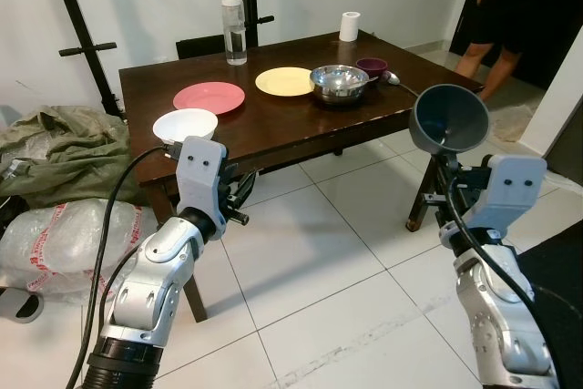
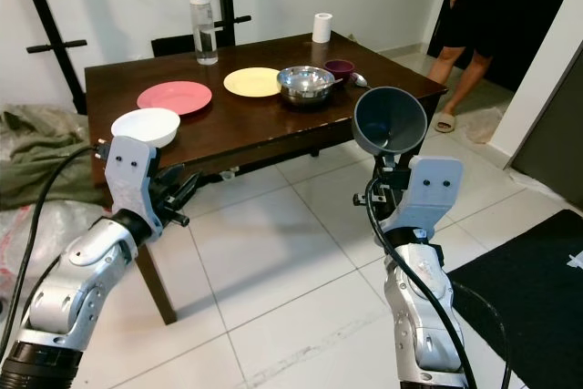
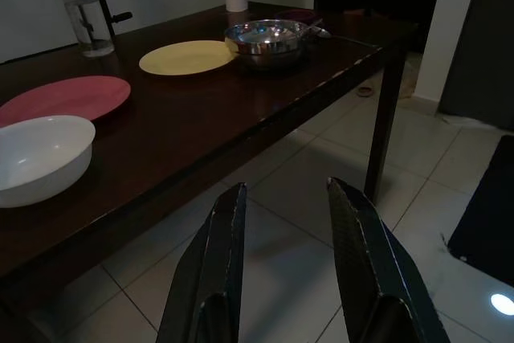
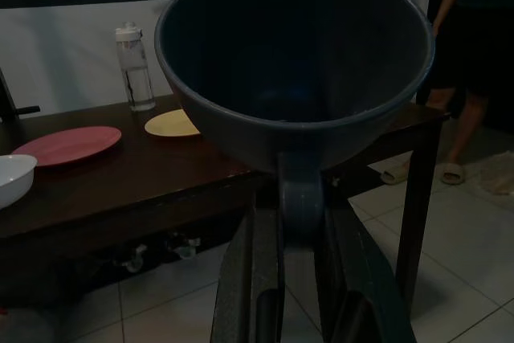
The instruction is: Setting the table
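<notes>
1. on the dark wooden table (image 1: 273,125), from left to right, sit a white bowl (image 1: 185,125), a pink plate (image 1: 209,97), a clear water bottle (image 1: 234,28) behind them, a yellow plate (image 1: 283,81), a steel bowl (image 1: 339,82), a small purple bowl (image 1: 372,66) with a spoon (image 1: 390,76) beside it, and a paper roll (image 1: 349,25) at the far edge.
2. the left gripper (image 3: 285,271) hovers off the near table edge, just below the white bowl, its two black fingers apart and holding nothing.
3. the right gripper (image 4: 293,222) is clamped on the handle of a grey-blue cup (image 1: 448,118), holding it tilted with its open mouth turned towards the camera, out beyond the table's right corner and above the tiled floor.
4. the relation that matters: the table lies ahead and to the left of the held cup, so the right arm is the one to carry it in over the near right edge, where bare wood shows.
5. the cup hides the right fingertips; both wrist views are dim. a person (image 1: 506,6) stands at the far right, cut off by the frame.
</notes>
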`<state>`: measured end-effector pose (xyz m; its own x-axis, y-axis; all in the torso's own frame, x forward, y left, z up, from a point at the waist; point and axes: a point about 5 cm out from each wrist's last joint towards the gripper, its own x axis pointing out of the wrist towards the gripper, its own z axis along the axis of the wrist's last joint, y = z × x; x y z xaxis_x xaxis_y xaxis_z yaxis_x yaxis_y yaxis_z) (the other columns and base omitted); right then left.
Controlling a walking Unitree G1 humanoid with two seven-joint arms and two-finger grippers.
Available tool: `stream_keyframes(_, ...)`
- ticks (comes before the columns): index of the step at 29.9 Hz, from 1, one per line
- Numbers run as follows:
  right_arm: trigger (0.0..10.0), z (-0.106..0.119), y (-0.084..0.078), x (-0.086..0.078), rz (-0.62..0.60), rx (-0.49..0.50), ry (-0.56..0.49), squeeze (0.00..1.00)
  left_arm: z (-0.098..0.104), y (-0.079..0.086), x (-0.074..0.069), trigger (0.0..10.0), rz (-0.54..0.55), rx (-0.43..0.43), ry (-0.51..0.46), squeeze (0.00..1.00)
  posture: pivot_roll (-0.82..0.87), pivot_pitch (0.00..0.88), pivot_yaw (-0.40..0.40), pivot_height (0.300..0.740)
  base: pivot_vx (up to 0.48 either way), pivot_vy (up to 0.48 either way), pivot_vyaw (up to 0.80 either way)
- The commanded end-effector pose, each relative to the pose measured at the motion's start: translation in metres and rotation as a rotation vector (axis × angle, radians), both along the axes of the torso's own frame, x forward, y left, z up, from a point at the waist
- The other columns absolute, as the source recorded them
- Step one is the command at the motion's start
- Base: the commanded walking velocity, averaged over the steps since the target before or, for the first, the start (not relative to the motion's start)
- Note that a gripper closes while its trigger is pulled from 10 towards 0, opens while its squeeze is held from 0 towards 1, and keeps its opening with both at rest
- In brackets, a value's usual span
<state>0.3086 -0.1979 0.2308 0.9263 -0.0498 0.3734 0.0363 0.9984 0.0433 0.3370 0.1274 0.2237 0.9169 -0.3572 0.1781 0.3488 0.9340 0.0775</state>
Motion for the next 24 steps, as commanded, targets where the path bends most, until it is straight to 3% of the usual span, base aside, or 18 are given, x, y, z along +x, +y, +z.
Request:
stream_keyframes(1,10.0,-0.002,0.002,0.0,0.007,0.01,0.001,0.0,-0.002,0.003,0.001,10.0,0.016,-0.008,0.006,0.0,-0.01,0.034,0.096,0.74,0.0,0.0,0.0)
stream_keyframes(15,10.0,-0.002,0.002,0.0,0.009,0.01,-0.001,0.0,-0.003,0.004,0.001,10.0,0.013,-0.013,0.014,0.0,-0.01,0.034,0.097,0.74,0.0,0.0,0.0)
stream_keyframes(22,10.0,-0.002,0.003,0.001,0.017,0.01,0.0,0.0,-0.011,-0.009,-0.006,10.0,-0.14,-0.077,0.089,0.0,0.0,0.033,0.095,0.74,0.0,0.0,0.0)
stream_keyframes(24,10.0,-0.001,0.003,0.002,0.019,0.01,-0.003,0.0,-0.012,-0.011,-0.01,10.0,-0.21,-0.128,0.12,0.0,-0.01,0.036,0.095,0.74,0.0,0.0,0.0)
